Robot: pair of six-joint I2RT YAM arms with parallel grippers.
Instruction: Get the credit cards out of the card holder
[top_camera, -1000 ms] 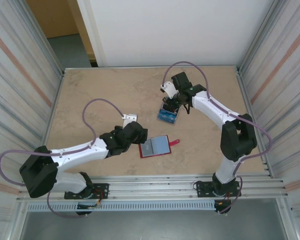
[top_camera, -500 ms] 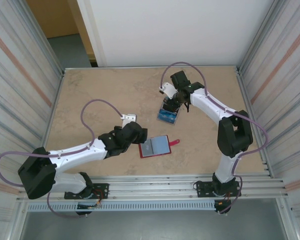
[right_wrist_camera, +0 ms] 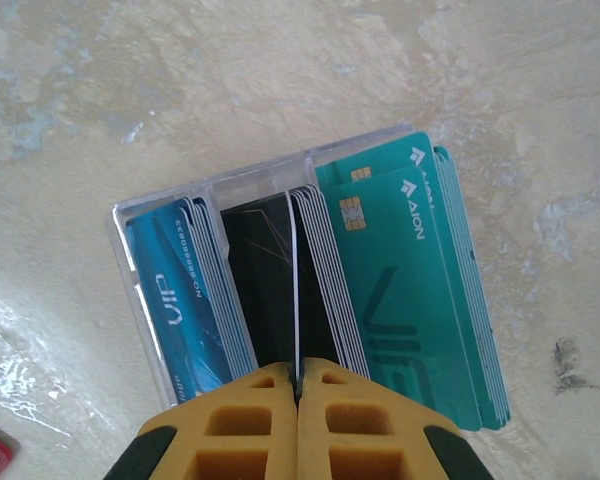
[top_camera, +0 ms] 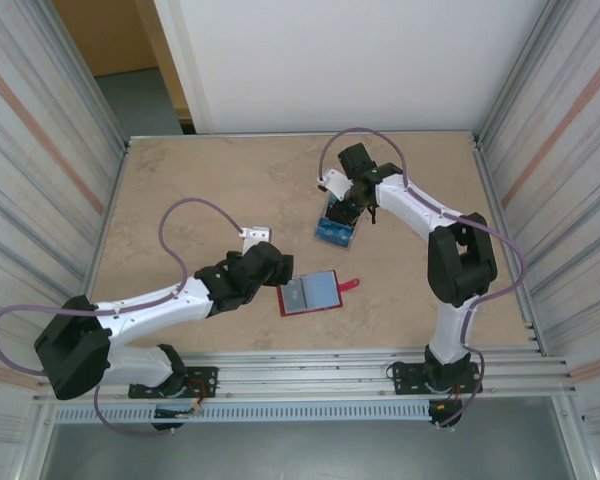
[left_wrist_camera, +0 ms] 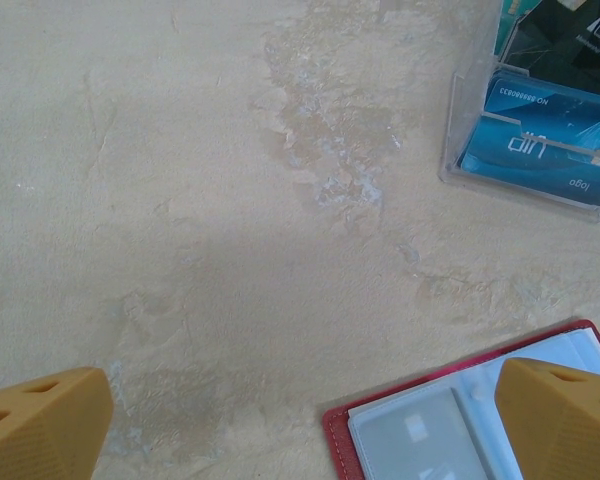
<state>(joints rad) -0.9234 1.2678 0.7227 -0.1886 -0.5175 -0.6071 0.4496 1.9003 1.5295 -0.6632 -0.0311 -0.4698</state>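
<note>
Right elbow [top_camera: 461,266] has swung inward; right gripper [right_wrist_camera: 298,372] pinches a card [right_wrist_camera: 295,280] beside AION cards [right_wrist_camera: 400,290], left gripper [left_wrist_camera: 302,400] gapes.

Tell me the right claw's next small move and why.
Probably open the right claw: it is shut on a thin card, seen edge-on, standing in the middle slot of the clear tray, between the blue cards and the teal cards. Letting go should leave it there.
</note>
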